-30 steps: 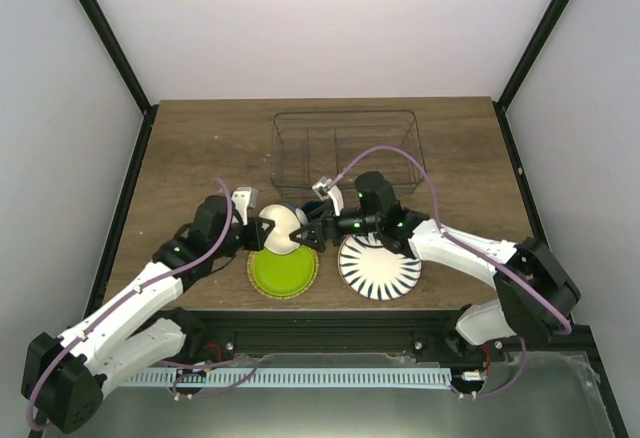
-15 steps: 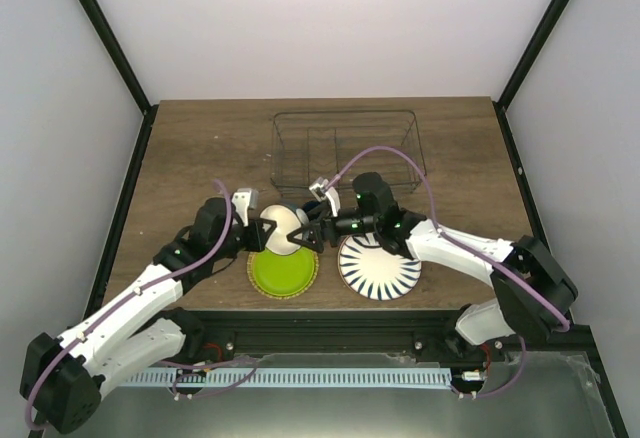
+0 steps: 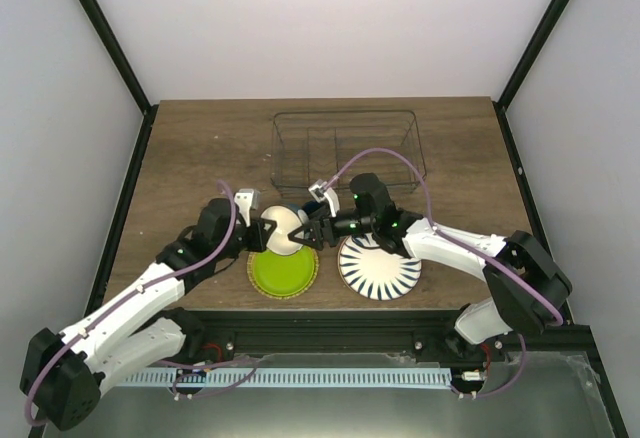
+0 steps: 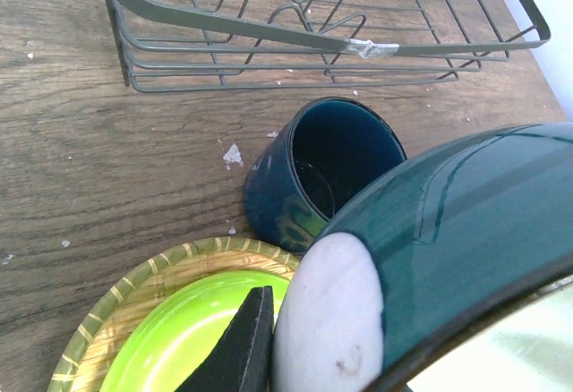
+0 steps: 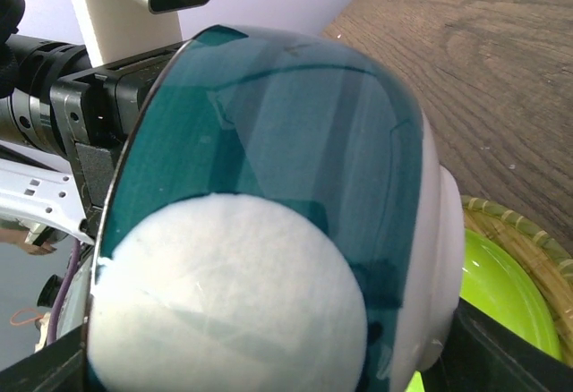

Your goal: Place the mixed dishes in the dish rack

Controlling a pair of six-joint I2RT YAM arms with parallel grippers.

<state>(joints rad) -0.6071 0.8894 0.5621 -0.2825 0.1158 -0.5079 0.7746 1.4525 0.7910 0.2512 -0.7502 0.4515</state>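
**A handover seems to be starting**

The dish rack point(image 3: 345, 148) is standing beyond; the small white bowl point(image 3: 282, 230) is hanging over the lime-green plate point(image 3: 283, 274); the left gripper point(image 3: 264, 230) is pinching its edge with narrow jaws; the right gripper point(image 3: 304, 232), nearer the rack, is straddling it; I cannot tell whether its jaws are gripping.

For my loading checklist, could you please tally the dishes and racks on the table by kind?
Plates: 2, green plate and striped plate
Bowl: 1
Mug: 1
Rack: 1
Total: 5
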